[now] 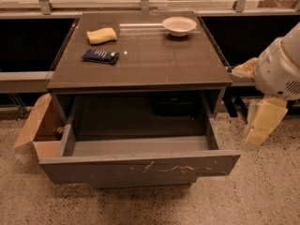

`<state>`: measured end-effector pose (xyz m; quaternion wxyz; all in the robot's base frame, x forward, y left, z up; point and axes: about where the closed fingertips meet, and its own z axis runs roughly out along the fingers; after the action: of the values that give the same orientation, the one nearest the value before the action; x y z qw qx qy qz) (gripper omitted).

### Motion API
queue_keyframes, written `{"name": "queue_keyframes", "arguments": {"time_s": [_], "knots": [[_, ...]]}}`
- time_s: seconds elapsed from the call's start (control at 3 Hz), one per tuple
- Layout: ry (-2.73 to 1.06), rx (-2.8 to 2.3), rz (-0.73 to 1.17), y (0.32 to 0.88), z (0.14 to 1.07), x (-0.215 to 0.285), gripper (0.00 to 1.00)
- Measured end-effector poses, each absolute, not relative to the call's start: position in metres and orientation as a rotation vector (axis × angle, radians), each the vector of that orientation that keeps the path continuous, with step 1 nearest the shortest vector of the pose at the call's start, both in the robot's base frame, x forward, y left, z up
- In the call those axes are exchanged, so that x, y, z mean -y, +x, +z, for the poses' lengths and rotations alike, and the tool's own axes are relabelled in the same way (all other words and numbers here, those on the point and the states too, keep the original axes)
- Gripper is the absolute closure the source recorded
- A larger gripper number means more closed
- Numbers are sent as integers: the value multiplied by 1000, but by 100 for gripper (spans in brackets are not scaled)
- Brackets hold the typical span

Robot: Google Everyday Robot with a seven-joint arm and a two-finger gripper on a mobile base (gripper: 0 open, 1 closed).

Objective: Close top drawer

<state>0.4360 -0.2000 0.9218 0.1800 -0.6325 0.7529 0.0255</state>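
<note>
Top drawer (140,168): pulled well out of the grey cabinet (140,74), its interior in view with a dark object visible at the back right inside. The scratched front panel faces the camera and sits lowest in frame, as broad as the cabinet, well forward of the cabinet's top edge.

Gripper (257,131): at the right edge of the view, hanging beside the drawer's right front corner, apart from it, not touching drawer or cabinet. Cream-coloured, pointing down toward the speckled floor (262,191) beneath a white arm housing (281,69). Whether it is spread or closed is not discernible from this angle.

On the cabinet top: 1 yellow sponge (101,35) at rear left, 1 dark blue packet (100,56) just in front of it, 1 white bowl (178,26) at rear right.

Left of the cabinet: an open cardboard box (40,125) on the floor, touching or nearly touching the drawer's left side.

At the back right inside the drawer cavity: a dark object (173,104), possibly a bag.
</note>
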Motion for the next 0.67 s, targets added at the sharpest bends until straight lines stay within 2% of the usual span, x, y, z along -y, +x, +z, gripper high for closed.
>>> {"name": "queue_keyframes", "arguments": {"time_s": [0.33, 0.67], "knots": [[-1816, -2067, 210, 431, 877, 188, 0], [-1815, -2030, 369, 423, 829, 174, 19]]}}
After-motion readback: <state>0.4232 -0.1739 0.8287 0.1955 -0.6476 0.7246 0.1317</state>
